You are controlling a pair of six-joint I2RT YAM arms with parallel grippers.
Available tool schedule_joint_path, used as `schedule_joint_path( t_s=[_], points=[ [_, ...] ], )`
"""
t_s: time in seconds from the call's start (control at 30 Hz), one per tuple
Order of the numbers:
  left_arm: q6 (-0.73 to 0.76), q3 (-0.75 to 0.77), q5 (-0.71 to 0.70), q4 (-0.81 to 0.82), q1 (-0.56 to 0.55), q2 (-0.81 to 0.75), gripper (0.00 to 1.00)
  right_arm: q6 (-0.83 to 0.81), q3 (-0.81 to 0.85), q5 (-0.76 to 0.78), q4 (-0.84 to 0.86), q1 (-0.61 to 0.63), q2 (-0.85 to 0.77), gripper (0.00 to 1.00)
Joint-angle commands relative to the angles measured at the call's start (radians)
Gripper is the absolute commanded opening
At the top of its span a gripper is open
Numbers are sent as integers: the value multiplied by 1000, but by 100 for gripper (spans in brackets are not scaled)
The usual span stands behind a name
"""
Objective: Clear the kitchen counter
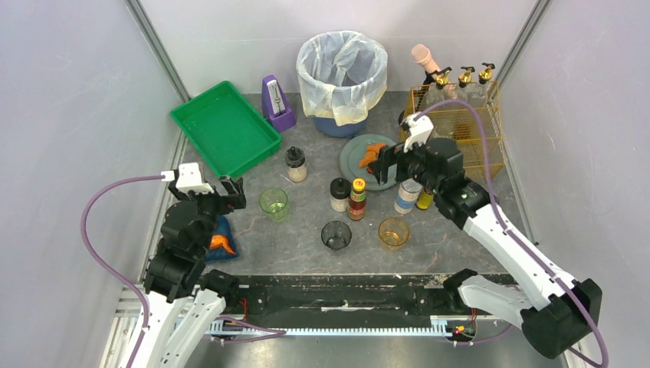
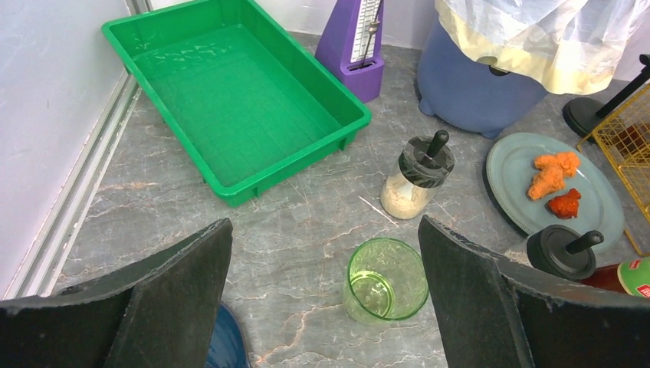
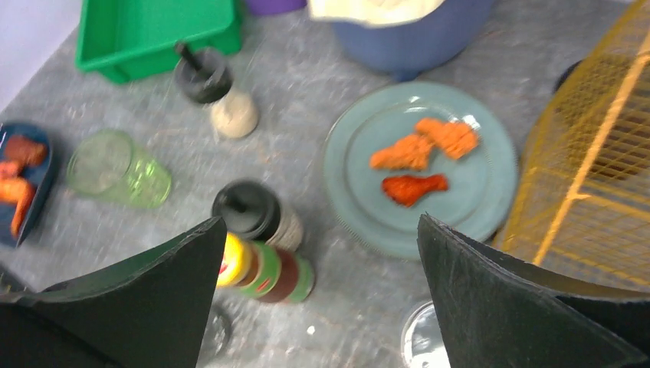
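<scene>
Grey kitchen counter (image 2: 306, 222) below spread fingers (image 2: 169, 299), seemingly apart

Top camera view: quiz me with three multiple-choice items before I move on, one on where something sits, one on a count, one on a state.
1. The purple metronome stands:
A. between the green plastic tray and the blue bin with a white liner
B. inside the tray
C. inside the bin

2. Drinking glasses standing on the dark-grey marbled kitchen counter:
A. one
B. three
C. five

3. The tray is:
A. stacked with glasses
B. upside down
C. upright and empty

Answers: 1 A, it stands at the back between the two; 2 B, a green glass, a dark glass and an amber glass; 3 C, its bare floor shows in the left wrist view.
</scene>
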Motion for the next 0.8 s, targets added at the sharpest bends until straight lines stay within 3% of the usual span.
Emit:
schedule_joint_path(
  t_s=[0.0,0.3,0.77],
  points=[
    [-40,30,6,4,-3,13,97,-10,-52,78,-48,108,-50,98],
    [-39,9,23,13,-3,41,97,-33,-144,121,55,301,-5,92],
    [-33,-6,19,21,-3,58,96,-59,-299,149,315,326,89,74]
  ],
)
